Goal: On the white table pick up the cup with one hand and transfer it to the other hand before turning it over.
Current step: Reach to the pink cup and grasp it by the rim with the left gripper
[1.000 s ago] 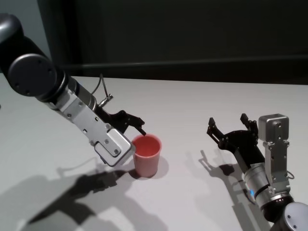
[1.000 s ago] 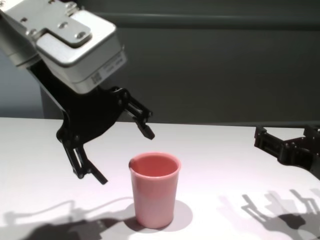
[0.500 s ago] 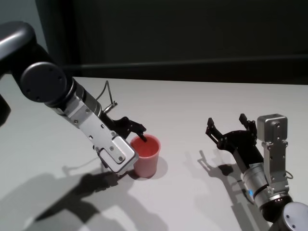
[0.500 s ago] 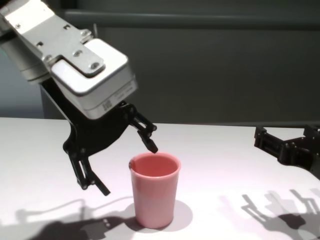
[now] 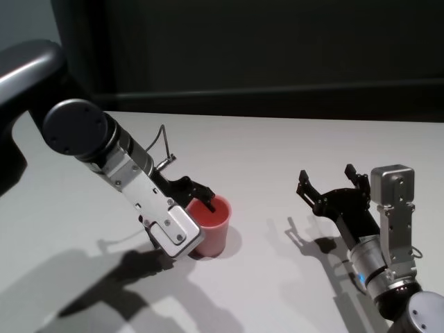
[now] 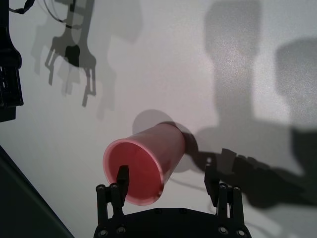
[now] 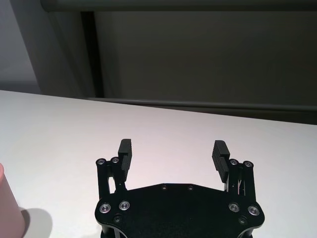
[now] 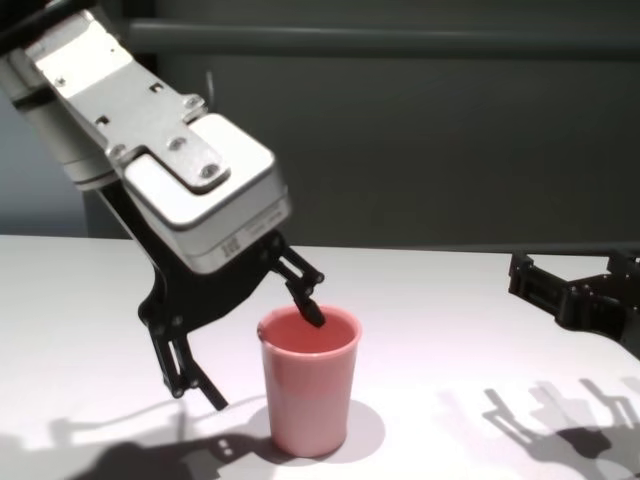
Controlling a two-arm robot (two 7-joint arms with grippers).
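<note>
The pink cup (image 8: 308, 385) stands upright on the white table (image 8: 450, 300), its rim up. My left gripper (image 8: 265, 360) is open and straddles the cup's near wall: one finger (image 8: 311, 312) dips inside the rim, the other (image 8: 200, 385) hangs outside, beside the cup. The left wrist view shows the same: only the cup's wall between the left gripper's (image 6: 167, 172) spread fingers, not pinched. In the head view the cup (image 5: 214, 229) is partly behind the left wrist housing. My right gripper (image 5: 327, 173) is open and empty, hovering to the cup's right.
The table's far edge (image 5: 277, 114) meets a dark wall. Bare tabletop lies between the cup and the right gripper (image 7: 173, 146). The cup's side shows at the edge of the right wrist view (image 7: 7, 210).
My left gripper has come down and forward onto the cup; one finger that was above the rim now sits inside it. The cup and the right arm have not moved.
</note>
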